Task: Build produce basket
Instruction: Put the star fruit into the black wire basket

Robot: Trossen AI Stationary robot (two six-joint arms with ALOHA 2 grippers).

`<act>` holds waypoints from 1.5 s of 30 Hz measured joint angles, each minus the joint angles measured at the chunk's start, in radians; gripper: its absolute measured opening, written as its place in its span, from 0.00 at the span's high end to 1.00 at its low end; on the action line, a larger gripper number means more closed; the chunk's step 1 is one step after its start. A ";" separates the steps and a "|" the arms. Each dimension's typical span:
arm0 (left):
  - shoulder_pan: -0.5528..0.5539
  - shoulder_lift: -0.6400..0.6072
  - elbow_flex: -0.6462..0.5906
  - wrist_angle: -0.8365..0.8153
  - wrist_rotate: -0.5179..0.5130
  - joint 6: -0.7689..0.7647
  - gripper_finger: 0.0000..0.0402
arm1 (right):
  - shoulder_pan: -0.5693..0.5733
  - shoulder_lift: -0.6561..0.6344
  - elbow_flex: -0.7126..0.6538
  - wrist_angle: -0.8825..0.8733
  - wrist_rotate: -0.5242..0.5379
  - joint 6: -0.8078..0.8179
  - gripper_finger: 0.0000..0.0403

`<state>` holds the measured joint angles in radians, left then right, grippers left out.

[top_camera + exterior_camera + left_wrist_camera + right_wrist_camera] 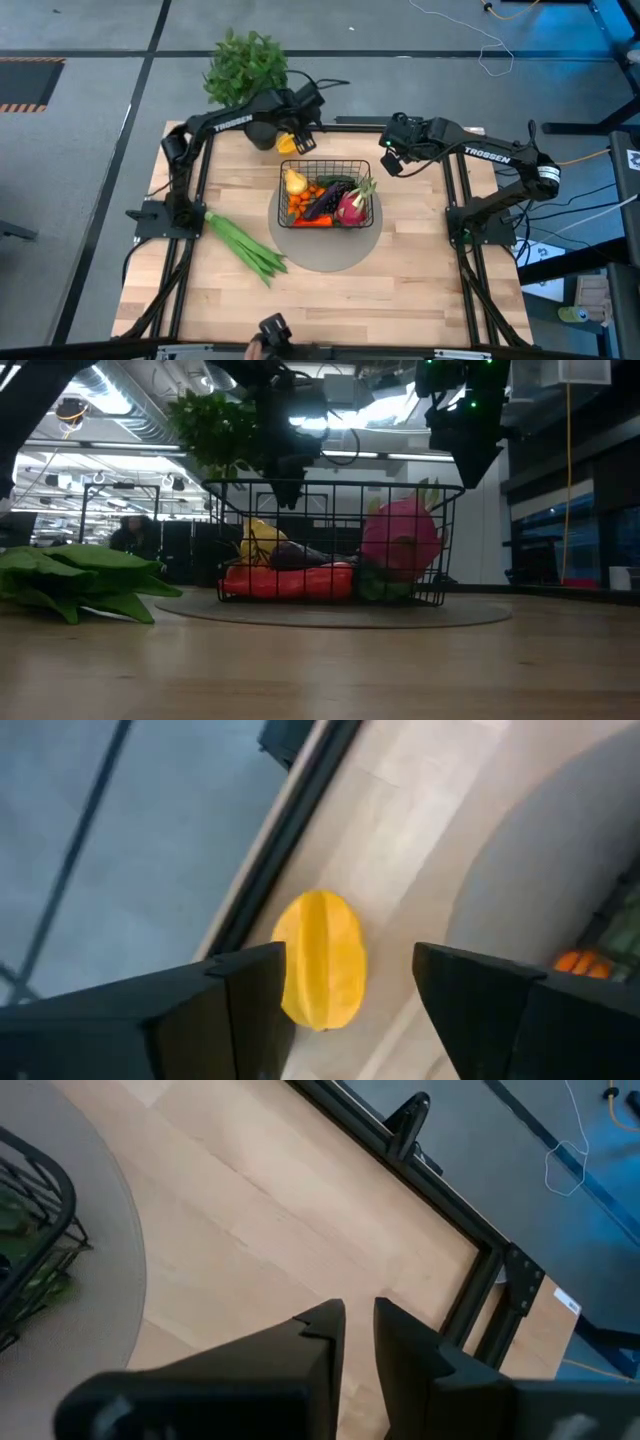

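The black wire basket (325, 195) stands on a round grey mat (325, 255) at mid-table. It holds a pink dragon fruit (400, 538), a yellow pear (258, 540), an eggplant (322, 205) and orange pieces. A yellow ribbed fruit (320, 960) lies on the wood just beyond the basket's far left corner. My left gripper (350, 970) is open over it, one finger on either side, apart from it. My right gripper (358, 1315) is shut and empty, raised off the basket's far right corner (390, 163). Long green stalks (245, 245) lie on the table left of the mat.
A leafy potted plant (245, 65) stands at the table's far edge behind my left arm. The table's dark frame rail (270, 870) runs close beside the yellow fruit. Bare wood lies right of the mat (430, 260) and along the near edge.
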<state>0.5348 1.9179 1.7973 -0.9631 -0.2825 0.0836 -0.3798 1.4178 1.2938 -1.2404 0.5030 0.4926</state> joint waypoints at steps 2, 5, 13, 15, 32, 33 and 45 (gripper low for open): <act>-0.015 0.000 0.000 0.016 -0.050 -0.019 0.48 | 0.000 0.000 0.000 0.000 0.000 0.000 0.87; -0.037 0.014 0.002 0.040 -0.115 -0.029 0.48 | 0.000 0.000 0.000 0.001 0.001 -0.001 0.87; -0.056 0.122 0.002 0.092 -0.281 -0.026 0.48 | 0.000 0.000 0.000 0.010 0.009 -0.001 0.87; -0.049 0.151 0.002 0.105 -0.257 -0.027 0.48 | 0.000 0.000 0.000 0.010 0.010 -0.001 0.87; 0.062 0.204 0.001 0.055 -0.156 0.034 0.48 | 0.000 0.000 0.000 0.017 0.010 0.080 0.87; 0.067 0.204 0.001 0.050 -0.158 0.034 0.48 | 0.000 0.000 0.000 0.017 0.010 0.080 0.87; 0.103 0.204 -0.018 -0.030 -0.032 0.057 0.48 | 0.000 0.000 0.000 0.017 0.009 0.075 0.87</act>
<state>0.6379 2.1220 1.7794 -0.9936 -0.3150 0.1410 -0.3798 1.4178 1.2934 -1.2232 0.5121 0.5678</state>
